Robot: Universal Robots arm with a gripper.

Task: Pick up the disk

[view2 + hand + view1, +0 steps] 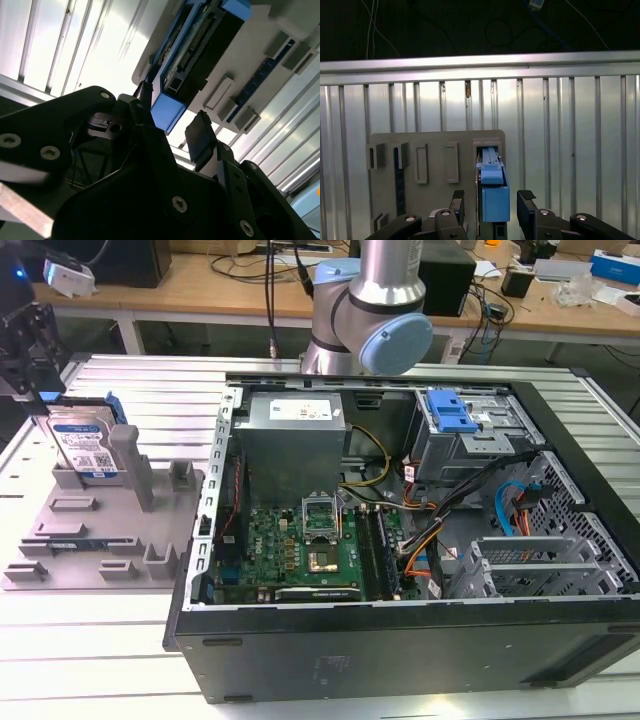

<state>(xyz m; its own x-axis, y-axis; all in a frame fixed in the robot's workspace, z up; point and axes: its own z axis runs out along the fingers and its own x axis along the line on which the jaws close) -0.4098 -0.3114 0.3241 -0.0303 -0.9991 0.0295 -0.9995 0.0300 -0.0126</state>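
Observation:
The disk (85, 447) stands on edge in a slot at the far corner of the grey fixture (95, 540), on the exterior view's left, its label facing the camera and a blue bracket along its side. My black gripper (38, 400) hangs just above and beside it. In both wrist views the gripper (491, 202) is open, with one finger (458, 200) on each side of the disk's blue bracket end (494, 182) and a small gap on both sides. The second wrist view shows the same straddle: gripper (172, 122), disk (197, 55).
An open computer case (400, 640) takes up the middle and right of the slatted metal table (100, 650), with a blue drive-bay latch (450, 410) inside. The arm's base (370, 310) rises behind the case. Upright posts (128, 455) of the fixture stand close to the disk.

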